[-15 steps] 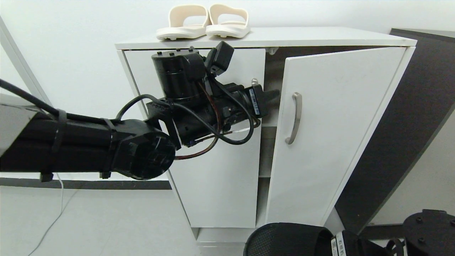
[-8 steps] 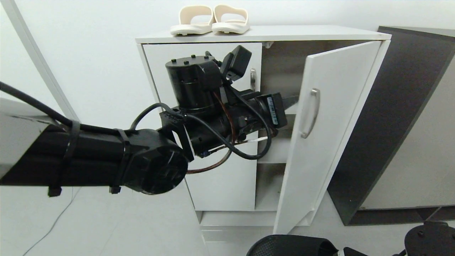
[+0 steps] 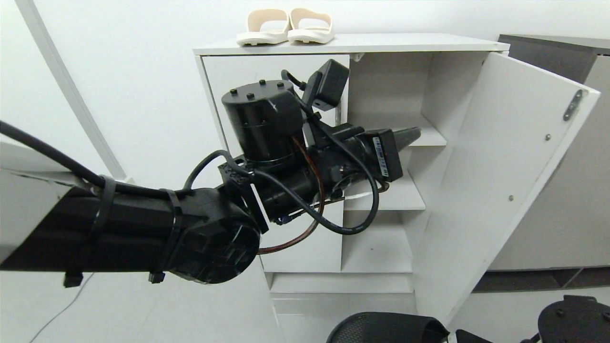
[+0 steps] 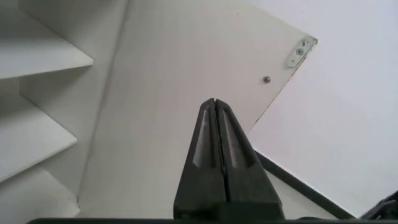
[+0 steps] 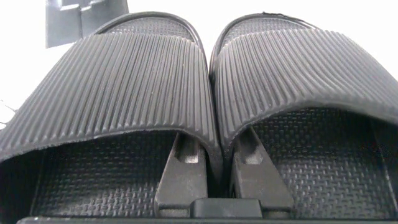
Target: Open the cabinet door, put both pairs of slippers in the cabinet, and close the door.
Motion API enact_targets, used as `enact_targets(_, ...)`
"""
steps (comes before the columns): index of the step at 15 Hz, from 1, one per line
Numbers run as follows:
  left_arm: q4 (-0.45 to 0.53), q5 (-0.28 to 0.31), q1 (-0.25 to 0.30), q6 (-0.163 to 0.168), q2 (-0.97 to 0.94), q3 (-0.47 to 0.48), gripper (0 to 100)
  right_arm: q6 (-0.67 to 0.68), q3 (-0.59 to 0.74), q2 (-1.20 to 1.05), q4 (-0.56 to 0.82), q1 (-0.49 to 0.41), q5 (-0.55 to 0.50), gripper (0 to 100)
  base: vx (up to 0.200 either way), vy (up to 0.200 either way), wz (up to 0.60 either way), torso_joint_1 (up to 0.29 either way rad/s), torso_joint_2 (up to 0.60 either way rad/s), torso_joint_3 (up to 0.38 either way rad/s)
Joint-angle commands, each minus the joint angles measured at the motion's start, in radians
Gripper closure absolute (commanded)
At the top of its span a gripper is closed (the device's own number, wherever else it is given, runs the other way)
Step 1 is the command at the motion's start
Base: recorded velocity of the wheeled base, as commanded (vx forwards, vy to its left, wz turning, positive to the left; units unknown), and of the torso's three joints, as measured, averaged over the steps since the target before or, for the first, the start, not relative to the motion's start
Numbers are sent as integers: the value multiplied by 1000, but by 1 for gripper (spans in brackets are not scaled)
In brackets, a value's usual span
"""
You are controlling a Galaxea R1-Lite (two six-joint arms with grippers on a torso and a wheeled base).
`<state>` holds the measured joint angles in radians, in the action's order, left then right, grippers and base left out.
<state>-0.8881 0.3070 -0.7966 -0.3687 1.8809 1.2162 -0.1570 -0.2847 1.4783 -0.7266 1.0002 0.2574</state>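
- Left gripper: fingers pressed flat together, empty, touching nothing. Still moving, level with the upper shelf, right in the mouth of the cabinet.
- White pair: on the cabinet top, left end, side by side, well above and behind the left gripper.
- Door: swung wide to the right, inner face out. Opening step done, by the look.
- Black pair: low and near, below and in front of the open shelves, carried on the right arm.
- Right gripper: narrow, one finger under each strap, the two touching strap walls pinched between. Slippers side by side, long axis straight out from the wrist.
- Next, as a guess: black pair up and forward, end-first onto a shelf. Right arm much the nearer. Left arm across the opening, so probably needs pulling clear first to avoid a clash.
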Motion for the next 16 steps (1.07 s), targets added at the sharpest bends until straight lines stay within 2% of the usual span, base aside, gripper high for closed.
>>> enact_targets(1,21,0,59,4,-63,-40,100,7,-41,42,-1,-49,-50,100,0,0,0,0,0,0)
enact_targets(2,54,0,108,4,-108,-52,100,24,-64,59,-1,-72,-115,100,0,0,0,0,0,0)
enact_targets(3,69,0,129,5,-131,-55,100,39,-74,65,-1,-77,-141,100,0,0,0,0,0,0)
enact_targets(4,202,-11,226,21,-259,-95,100,128,-114,97,-2,-80,-291,100,0,0,0,0,0,0)
enact_targets(5,238,-20,240,27,-293,-109,100,142,-126,105,-2,-80,-325,100,0,0,0,0,0,0)
enact_targets(6,422,-95,272,40,-450,-164,100,183,-172,142,-2,-80,-478,100,0,0,0,0,0,0)
enact_targets(7,646,-221,274,57,-632,-216,100,228,-231,181,-2,-80,-607,100,0,0,0,0,0,0)
enact_targets(8,753,-299,274,88,-740,-254,100,260,-281,211,-2,-81,-664,100,0,0,0,0,0,0)
enact_targets(9,810,-385,274,122,-842,-308,100,284,-330,237,-1,-91,-722,100,0,0,0,0,0,0)
enact_targets(10,831,-445,274,142,-907,-343,100,297,-357,257,-1,-104,-761,100,0,0,0,0,0,0)
enact_targets(11,882,-605,274,205,-1031,-431,100,310,-404,300,-1,-135,-820,100,0,0,0,0,0,0)
enact_targets(12,905,-695,292,235,-1092,-469,100,318,-418,316,-1,-149,-839,100,0,0,0,0,0,0)
enact_targets(13,931,-764,471,298,-1209,-557,100,323,-439,349,-2,-173,-863,100,0,0,0,0,0,0)
enact_targets(15,931,-796,674,323,-1362,-693,100,324,-441,370,-2,-183,-866,100,0,0,0,0,0,0)
enact_targets(16,931,-807,743,353,-1462,-781,100,324,-439,370,-2,-183,-866,100,0,0,0,0,0,0)
